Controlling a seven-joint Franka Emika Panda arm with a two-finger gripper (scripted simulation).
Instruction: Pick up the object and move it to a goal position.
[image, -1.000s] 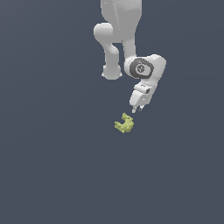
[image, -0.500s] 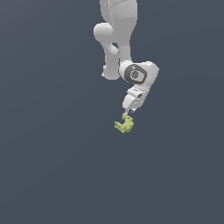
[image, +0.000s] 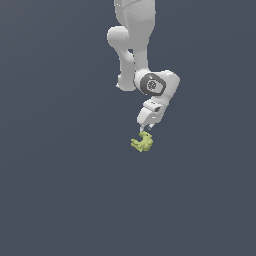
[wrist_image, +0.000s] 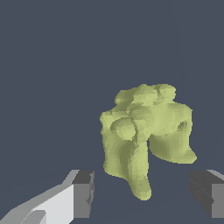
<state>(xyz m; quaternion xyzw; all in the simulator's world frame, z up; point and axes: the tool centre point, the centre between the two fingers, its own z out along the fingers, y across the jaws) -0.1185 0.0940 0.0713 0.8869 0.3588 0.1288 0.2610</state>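
one second of descent put your gripper (image: 146, 131) right over the object (image: 142, 143), at its 12 o'clock; fingers (wrist_image: 83, 192) were spread wide, gripping nothing.

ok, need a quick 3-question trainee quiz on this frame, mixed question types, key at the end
1. True or false: the jaws have already shut on the yellow-green object.
2. Multiple choice: in the exterior view, the gripper is
A) far off toward that view's left of the object
B) directly above the object, close to it
C) below the object
3. Short answer: going by the wrist view, where does the object sit relative to the two fingers?

Key
1. False. The jaws stand open, with a finger on each side and clear gaps to the object.
2. B
3. Between the lines of the two fingers, just ahead of their tips, touching neither.
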